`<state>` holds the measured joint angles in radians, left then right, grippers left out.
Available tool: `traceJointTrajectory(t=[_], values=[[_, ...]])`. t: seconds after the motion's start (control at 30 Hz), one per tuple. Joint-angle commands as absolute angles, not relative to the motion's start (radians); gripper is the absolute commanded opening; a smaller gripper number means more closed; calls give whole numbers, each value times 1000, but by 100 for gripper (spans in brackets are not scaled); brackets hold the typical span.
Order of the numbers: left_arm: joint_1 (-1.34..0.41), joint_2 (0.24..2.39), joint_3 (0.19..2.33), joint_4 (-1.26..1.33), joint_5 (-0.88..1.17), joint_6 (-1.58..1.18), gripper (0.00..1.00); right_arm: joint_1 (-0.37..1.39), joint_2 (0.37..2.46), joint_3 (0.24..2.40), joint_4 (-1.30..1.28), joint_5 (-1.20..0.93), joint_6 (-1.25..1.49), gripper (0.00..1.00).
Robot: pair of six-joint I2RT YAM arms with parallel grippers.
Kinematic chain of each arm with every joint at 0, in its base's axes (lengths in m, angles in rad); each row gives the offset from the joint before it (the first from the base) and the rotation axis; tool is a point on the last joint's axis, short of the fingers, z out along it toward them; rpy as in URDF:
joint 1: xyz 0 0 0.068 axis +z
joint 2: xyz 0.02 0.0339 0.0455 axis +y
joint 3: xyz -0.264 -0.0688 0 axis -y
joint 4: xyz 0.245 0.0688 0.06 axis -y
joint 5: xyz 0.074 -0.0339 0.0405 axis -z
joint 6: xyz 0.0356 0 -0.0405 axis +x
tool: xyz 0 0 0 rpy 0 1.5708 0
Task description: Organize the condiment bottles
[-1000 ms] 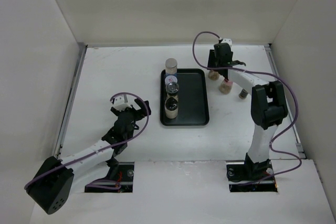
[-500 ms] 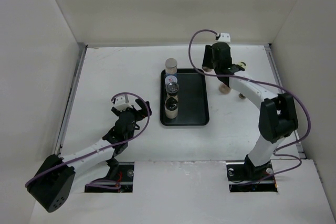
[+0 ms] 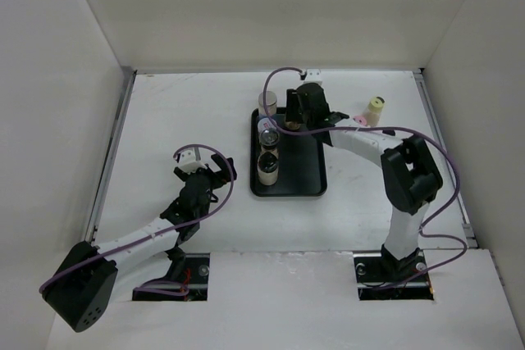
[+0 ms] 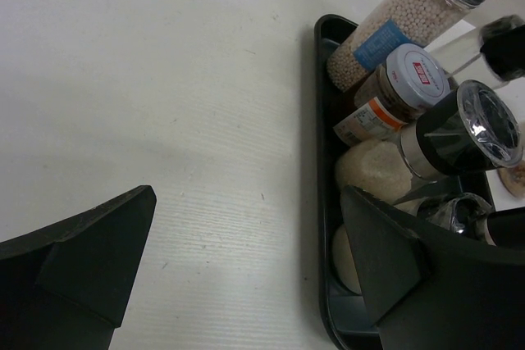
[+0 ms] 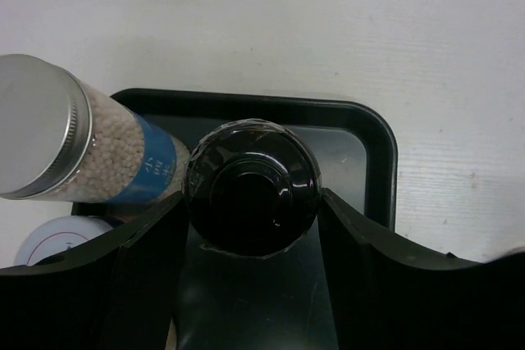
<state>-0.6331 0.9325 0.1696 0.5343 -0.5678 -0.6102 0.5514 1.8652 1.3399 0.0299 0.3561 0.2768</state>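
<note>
Step in hand: placing. The right fingers (image 5: 365, 280) are clamped on the black-cap bottle (image 5: 252, 186), holding it upright over the top end of the tray (image 3: 305, 161).
Where that bottle is: upper centre of the overhead view, just beside the metal-cap shaker (image 3: 267, 102). I cannot tell whether its base is already down on the tray.
Next move, as I judge it: lower it straight until it sits, part the fingers, then lift straight up. There is little room on the shaker's side, so any sideways drift could knock it.
Left fingers (image 4: 82, 264): spread wide with nothing between them, over the bare table (image 3: 164, 112), left of the tray in the lower left of the overhead view.
Bottles in the tray: four in a row down its left side, as best I can count. They are the shaker, a white-cap jar (image 4: 410, 79), a shiny-cap bottle (image 4: 459, 129) and a beige bottle (image 3: 267, 168). They stand so close that another could be hidden.
Bottles held: one.
Bottles out on the table: three, one mostly hidden under the right arm, at the upper right of the overhead view. A yellow-cap bottle (image 3: 375, 108) stands upright, with a pink-cap bottle (image 3: 359, 120) just beside it, too small to tell if it stands or lies.
Total: eight bottles, one tray.
Left to do, by my reckoning: set this one down, then fetch those three.
</note>
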Motion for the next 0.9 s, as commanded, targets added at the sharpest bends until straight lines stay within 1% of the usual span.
traceJointTrajectory(t=[0.0, 0.13, 0.2, 0.3, 0.43, 0.5, 0.53, 0.73, 0.87], values=[[-633, 922, 175, 583, -571, -612, 100, 562, 1861, 1370, 129, 345, 317, 56], [-628, 927, 176, 583, -565, -614, 100, 576, 1884, 1374, 140, 341, 334, 57], [-636, 922, 176, 583, -571, -612, 100, 582, 1893, 1379, 140, 345, 333, 59], [-628, 927, 176, 583, -563, -614, 100, 584, 1913, 1391, 129, 345, 339, 67], [-637, 928, 178, 584, -571, -614, 100, 585, 1916, 1391, 117, 347, 341, 72], [-631, 937, 179, 584, -562, -614, 100, 585, 1901, 1381, 114, 347, 344, 82], [-633, 937, 181, 584, -561, -614, 100, 585, 1885, 1375, 112, 347, 342, 83], [-636, 922, 178, 584, -564, -614, 100, 584, 1761, 1327, 69, 351, 347, 86], [-634, 916, 175, 580, -566, -612, 100, 548, 1662, 1241, 66, 354, 347, 88]])
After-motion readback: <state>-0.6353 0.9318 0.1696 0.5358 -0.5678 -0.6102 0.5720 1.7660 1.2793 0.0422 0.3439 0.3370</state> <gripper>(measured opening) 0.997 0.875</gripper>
